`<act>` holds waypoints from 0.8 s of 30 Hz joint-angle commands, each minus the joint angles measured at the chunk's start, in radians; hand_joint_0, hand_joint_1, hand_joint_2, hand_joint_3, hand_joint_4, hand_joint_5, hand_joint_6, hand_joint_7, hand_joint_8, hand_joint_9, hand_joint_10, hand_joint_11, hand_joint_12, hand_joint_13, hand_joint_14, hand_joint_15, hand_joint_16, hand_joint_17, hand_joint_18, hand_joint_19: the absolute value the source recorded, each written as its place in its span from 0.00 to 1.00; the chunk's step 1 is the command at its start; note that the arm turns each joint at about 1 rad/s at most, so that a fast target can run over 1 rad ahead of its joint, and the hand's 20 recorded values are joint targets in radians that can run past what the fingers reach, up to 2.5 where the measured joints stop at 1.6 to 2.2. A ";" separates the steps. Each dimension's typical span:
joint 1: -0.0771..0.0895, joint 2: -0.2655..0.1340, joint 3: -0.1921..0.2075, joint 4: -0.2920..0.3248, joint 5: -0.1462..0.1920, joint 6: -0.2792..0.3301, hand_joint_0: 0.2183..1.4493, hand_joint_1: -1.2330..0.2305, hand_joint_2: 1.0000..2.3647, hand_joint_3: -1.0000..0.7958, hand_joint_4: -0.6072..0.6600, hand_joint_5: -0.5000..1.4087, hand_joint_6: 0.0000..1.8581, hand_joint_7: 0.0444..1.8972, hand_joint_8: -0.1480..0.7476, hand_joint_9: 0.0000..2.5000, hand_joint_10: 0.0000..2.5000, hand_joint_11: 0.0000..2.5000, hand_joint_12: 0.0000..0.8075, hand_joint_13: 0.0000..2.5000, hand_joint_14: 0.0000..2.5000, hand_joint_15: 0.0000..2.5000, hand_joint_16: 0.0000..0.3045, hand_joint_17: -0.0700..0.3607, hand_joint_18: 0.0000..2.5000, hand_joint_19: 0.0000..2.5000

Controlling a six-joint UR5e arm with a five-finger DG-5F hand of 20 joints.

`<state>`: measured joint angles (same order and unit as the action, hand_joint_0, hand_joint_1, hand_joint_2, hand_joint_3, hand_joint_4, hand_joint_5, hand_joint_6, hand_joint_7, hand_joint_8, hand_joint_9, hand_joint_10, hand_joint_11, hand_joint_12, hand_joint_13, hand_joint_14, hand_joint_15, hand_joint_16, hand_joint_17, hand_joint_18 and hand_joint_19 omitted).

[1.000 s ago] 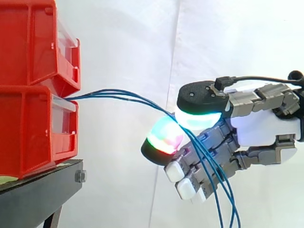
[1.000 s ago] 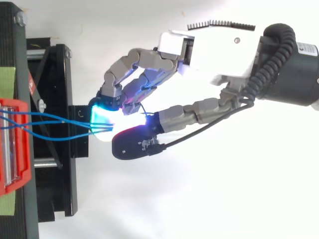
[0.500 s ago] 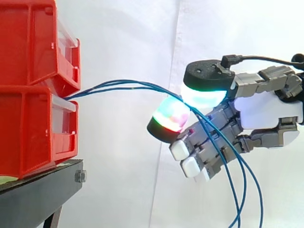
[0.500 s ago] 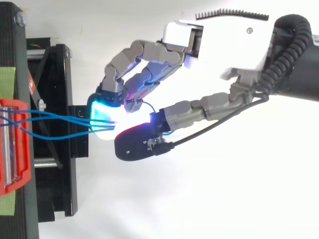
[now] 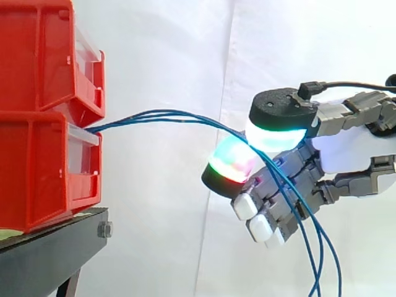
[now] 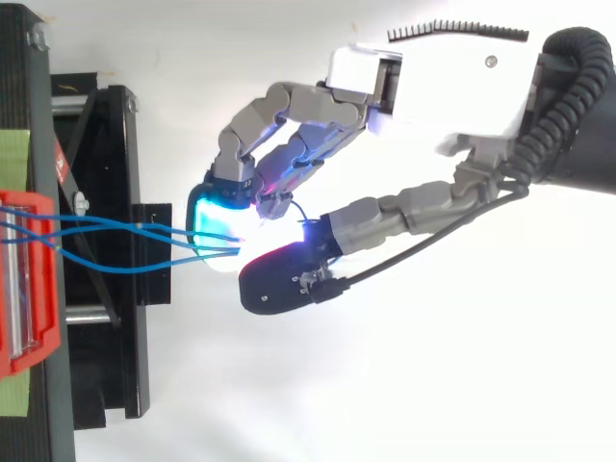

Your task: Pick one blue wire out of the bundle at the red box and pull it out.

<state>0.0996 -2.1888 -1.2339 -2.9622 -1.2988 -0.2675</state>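
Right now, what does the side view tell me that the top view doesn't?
Side view: two stacked red bins, the blue wires leaving between them and hanging down past the fingers. Top view: the wires fanned apart over the black stand, meeting at the fingers. Both: the hand pinching the wires.

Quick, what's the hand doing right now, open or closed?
Hand: closed, fingers pinching the thin blue wires that run from the red plastic bins.
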 commanded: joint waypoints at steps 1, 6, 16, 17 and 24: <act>-0.001 0.007 -0.001 -0.011 -0.004 0.001 0.38 0.26 0.01 0.38 0.57 0.16 0.52 0.45 0.54 0.31 0.00 0.18 0.49 0.32 0.01 0.16 0.16 0.42 0.29 0.14; -0.003 0.020 -0.001 -0.024 -0.004 -0.002 0.37 0.25 0.01 0.37 0.59 0.17 0.52 0.44 0.53 0.31 0.00 0.18 0.49 0.32 0.01 0.16 0.16 0.42 0.29 0.15; 0.002 0.026 -0.001 -0.047 -0.002 -0.001 0.32 0.32 0.01 0.35 0.62 0.17 0.52 0.44 0.54 0.32 0.00 0.18 0.49 0.33 0.01 0.16 0.16 0.42 0.29 0.16; 0.003 0.026 -0.001 -0.047 -0.002 -0.001 0.31 0.33 0.01 0.35 0.62 0.17 0.52 0.43 0.54 0.32 0.00 0.18 0.49 0.33 0.01 0.17 0.16 0.42 0.29 0.16; 0.006 0.026 0.001 -0.047 -0.004 0.001 0.30 0.36 0.01 0.35 0.62 0.17 0.52 0.44 0.55 0.33 0.00 0.18 0.49 0.33 0.01 0.17 0.16 0.42 0.28 0.17</act>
<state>0.1044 -2.1630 -1.2342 -3.0100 -1.3018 -0.2675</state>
